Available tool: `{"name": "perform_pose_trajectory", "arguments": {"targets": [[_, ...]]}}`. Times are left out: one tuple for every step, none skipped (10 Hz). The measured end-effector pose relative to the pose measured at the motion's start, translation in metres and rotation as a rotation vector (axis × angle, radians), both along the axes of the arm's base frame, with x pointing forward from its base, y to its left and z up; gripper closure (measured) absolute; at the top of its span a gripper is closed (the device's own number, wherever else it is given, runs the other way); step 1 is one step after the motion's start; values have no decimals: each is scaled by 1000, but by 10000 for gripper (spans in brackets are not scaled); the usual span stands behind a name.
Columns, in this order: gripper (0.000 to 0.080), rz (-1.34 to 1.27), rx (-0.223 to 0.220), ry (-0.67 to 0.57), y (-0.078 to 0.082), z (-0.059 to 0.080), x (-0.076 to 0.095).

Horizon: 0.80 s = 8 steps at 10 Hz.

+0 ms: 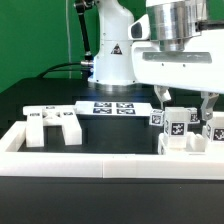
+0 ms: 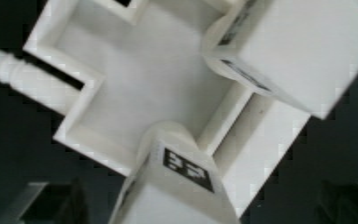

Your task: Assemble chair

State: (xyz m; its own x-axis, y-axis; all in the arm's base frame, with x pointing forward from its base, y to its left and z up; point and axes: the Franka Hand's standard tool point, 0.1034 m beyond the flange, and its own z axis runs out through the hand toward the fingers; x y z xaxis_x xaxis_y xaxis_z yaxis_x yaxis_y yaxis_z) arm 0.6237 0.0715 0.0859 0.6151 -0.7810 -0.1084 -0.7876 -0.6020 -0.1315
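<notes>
White plastic is lying in two places on the black desk (image 1: 110,138), which is sitting in front of a green backdrop. At the exterior view's left, a flat, blocky chair piece (image 1: 50,125) with square notches cut into it is resting just inside the corner of the low white border rail (image 1: 70,163). Toward the middle, the marker board (image 1: 112,107) is lying flat in front of the robot's white base (image 1: 110,55), right beside the notched piece. At the exterior view's right, the arm's wrist (image 1: 180,45) is hanging over a cluster of chair pieces (image 1: 180,132) bearing black-and-white tags, which is standing close to the front run of the rail. The fingers (image 1: 161,98) are standing wide apart, one reaching down on each side of the cluster's top and gripping nothing; whether either is touching the plastic I cannot tell.

In the wrist view the cluster is filling the picture: a broad white slab (image 2: 158,110) with a short round peg (image 2: 5,66) sticking out of one edge, a tagged post (image 2: 185,168) standing up from it, and a second tagged post standing at its far side. Two dark fingertips are showing far apart, each clear of the white plastic.
</notes>
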Motion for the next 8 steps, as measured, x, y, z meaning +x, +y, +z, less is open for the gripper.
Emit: {"name": "perform_pose_trajectory", "arguments": {"targets": [[151, 60, -3, -10, 0, 0, 0], [150, 147, -6, -25, 0, 0, 0], [150, 229, -9, -39, -1, 0, 0], [150, 314, -13, -53, -3, 0, 0], [150, 429, -25, -70, -4, 0, 0], [150, 542, -37, -86, -4, 0, 0], [150, 643, -42, -102, -6, 0, 1], [150, 744, -50, -117, -10, 0, 1]]}}
